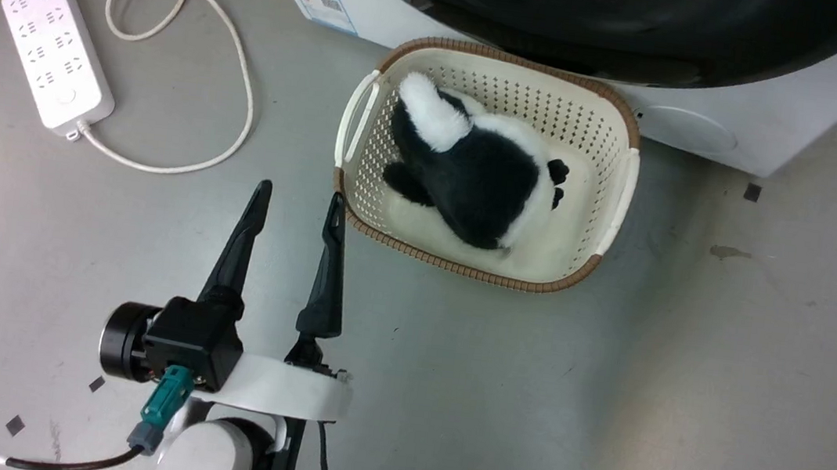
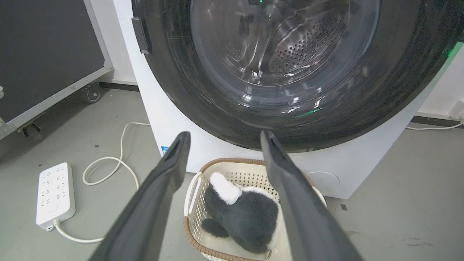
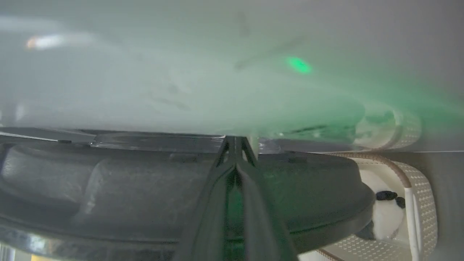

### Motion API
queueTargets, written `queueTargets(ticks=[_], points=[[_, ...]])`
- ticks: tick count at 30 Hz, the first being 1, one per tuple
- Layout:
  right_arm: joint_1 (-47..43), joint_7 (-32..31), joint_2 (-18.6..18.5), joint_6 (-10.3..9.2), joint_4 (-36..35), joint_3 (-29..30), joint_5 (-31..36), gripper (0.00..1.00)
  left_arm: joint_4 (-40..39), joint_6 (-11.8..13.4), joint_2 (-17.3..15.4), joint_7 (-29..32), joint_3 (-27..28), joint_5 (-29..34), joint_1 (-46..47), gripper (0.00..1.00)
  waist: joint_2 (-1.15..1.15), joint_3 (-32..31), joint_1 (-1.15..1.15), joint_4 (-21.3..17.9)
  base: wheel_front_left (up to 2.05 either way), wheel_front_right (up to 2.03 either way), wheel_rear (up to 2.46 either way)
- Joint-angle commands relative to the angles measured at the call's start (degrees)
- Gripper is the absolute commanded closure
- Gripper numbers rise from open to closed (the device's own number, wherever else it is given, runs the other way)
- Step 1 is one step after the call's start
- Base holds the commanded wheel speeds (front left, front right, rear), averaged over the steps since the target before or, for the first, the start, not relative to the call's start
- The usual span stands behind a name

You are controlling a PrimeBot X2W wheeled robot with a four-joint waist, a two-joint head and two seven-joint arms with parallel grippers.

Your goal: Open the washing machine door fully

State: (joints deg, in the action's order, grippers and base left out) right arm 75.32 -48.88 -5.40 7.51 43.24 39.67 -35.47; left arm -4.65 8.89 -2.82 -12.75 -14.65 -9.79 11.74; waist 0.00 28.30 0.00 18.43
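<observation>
Both fingers of the left gripper (image 1: 299, 194) are spread wide and empty, hanging over the floor just beside a cream basket (image 1: 614, 202). The right gripper (image 3: 235, 139) has its fingers pressed together, tips at the dark rim of the washing machine door (image 2: 286, 54), which stands just behind the basket. Inside the basket lies a black-and-white plush toy (image 1: 472, 178).

Glossy black glass-centred washing machine door (image 2: 224, 108); perforated plastic basket (image 1: 610, 210).
</observation>
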Motion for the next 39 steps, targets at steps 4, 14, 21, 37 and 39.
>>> queueTargets(ticks=[4, 14, 21, 37, 39], points=[[2.0, -5.1, 0.8, -0.01, 1.1, 3.1, 0.3, 1.00, -0.3, 0.6, -0.1, -1.0, -0.8, -0.6, 1.2, 0.00, 0.00, 0.1, 0.00, 0.5, 0.00, 0.00, 0.00], [-0.6, -15.8, 2.4, -0.02, -1.0, 8.8, -2.0, 1.00, 0.4, 0.9, -0.1, -2.2, -1.1, -0.5, 1.2, 0.00, 0.00, -2.5, 0.00, -0.4, 0.00, 0.00, 0.00], [-7.8, -18.6, 2.5, -0.02, 0.5, 4.3, -8.2, 1.00, 1.4, 0.1, -0.1, -2.2, 0.0, 0.2, 0.1, 0.00, 0.00, -6.6, 0.00, -1.5, 0.00, 0.00, 0.00], [-24.6, -16.2, 2.5, -0.02, 3.1, -20.1, -31.5, 1.00, 3.3, -1.8, -0.1, -2.2, 0.4, 1.5, -4.1, 0.00, 0.00, -12.2, 0.00, -2.3, 0.00, 0.00, 0.00], [-26.7, -15.6, 2.5, -0.02, 2.9, -23.9, -35.5, 1.00, 3.9, -2.1, -0.1, -2.2, 0.4, 1.4, -4.7, 0.00, 0.00, -12.7, 0.00, -2.2, 0.00, 0.00, 0.00]])
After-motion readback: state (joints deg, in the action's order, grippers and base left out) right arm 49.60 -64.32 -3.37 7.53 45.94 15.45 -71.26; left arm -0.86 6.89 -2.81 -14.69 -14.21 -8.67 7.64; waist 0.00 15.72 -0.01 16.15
